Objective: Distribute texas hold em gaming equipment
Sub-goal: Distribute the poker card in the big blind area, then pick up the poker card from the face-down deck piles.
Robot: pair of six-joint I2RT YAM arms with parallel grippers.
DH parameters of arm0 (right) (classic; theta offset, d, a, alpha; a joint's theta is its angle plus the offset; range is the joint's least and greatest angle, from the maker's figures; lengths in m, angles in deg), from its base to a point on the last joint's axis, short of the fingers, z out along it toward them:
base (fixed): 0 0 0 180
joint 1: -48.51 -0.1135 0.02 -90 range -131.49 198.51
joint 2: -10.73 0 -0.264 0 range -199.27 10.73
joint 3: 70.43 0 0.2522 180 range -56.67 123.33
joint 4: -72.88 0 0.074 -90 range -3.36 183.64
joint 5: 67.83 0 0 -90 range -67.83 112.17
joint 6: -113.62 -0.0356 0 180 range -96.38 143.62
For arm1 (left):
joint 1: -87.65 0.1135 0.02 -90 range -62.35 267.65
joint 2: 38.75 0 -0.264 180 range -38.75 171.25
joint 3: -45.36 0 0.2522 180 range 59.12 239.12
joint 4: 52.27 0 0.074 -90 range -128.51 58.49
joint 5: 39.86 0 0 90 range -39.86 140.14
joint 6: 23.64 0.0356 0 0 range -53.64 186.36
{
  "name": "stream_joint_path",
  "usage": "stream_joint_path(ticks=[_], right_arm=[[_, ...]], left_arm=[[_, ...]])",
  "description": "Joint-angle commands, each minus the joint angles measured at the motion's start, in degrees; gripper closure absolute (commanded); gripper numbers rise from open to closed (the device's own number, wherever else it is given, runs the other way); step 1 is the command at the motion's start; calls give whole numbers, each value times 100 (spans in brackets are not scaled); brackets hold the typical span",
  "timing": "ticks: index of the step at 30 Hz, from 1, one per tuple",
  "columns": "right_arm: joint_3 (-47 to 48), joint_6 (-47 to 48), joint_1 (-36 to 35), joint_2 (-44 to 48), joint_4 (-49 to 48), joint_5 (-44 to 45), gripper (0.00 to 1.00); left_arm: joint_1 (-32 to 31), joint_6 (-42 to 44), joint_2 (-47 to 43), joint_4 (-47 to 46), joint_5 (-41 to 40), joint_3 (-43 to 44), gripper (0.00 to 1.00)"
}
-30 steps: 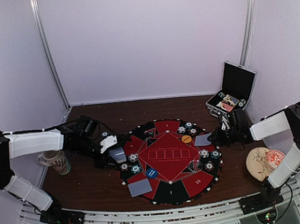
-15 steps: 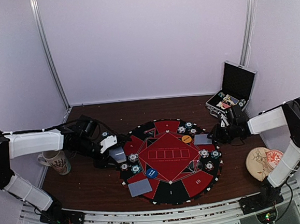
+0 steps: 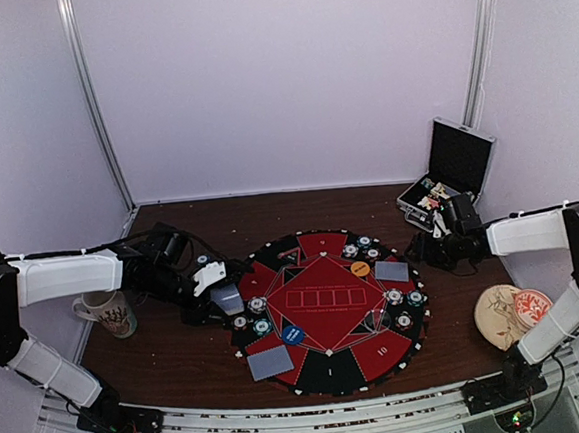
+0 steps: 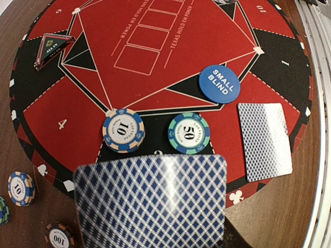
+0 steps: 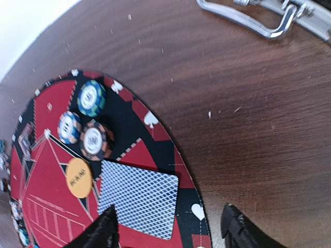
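Note:
A round red-and-black poker mat (image 3: pixel 330 326) lies mid-table. My left gripper (image 3: pixel 218 290) hovers at the mat's left edge, shut on a grey-blue-backed playing card (image 4: pixel 152 201) that hides its fingers. Below that card sit a blue chip (image 4: pixel 123 130), a teal chip (image 4: pixel 189 134), the blue button disc (image 4: pixel 219 84) and another card (image 4: pixel 265 140). My right gripper (image 5: pixel 168 227) is open just off the mat's right edge, its fingers (image 5: pixel 101 230) apart. A card (image 5: pixel 138 198) lies flat on the mat beside the orange button disc (image 5: pixel 79 177) and three chips (image 5: pixel 94 140).
A patterned mug (image 3: pixel 110 313) stands at the left under the left arm. The open black case (image 3: pixel 447 174) is at the back right, its metal handle (image 5: pixel 258 26) close to the right gripper. A round pale coaster (image 3: pixel 511 314) lies front right. Loose chips (image 4: pixel 20 188) rest on the wood.
My right gripper has opened and drawn back to the right, leaving its card flat on the mat. The left arm and its card have stayed put.

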Motion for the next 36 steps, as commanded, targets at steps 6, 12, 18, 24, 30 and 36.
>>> stream_joint_path(ticks=[6,12,18,24,30,36], right_arm=[[-175,-229,-682,1440,-68,173,22],[61,-797,-2165,1299,-932,54,21],[725,-1113,-3305,124,-1699,-44,21],[1694,-1279,-3949,-1214,-2101,-370,20],[2463,-1419,-4221,-2146,-2429,-748,20],[3050,-1501,-4369,-2794,-2512,-901,20]], left_arm=[[-8,56,-12,-89,74,2,62],[-7,48,-51,-95,64,-7,62],[-11,52,-91,-94,69,-25,62],[-11,59,-117,-94,83,-35,62],[-8,70,-127,-93,100,-42,62],[-15,77,-109,-90,119,-43,62]])
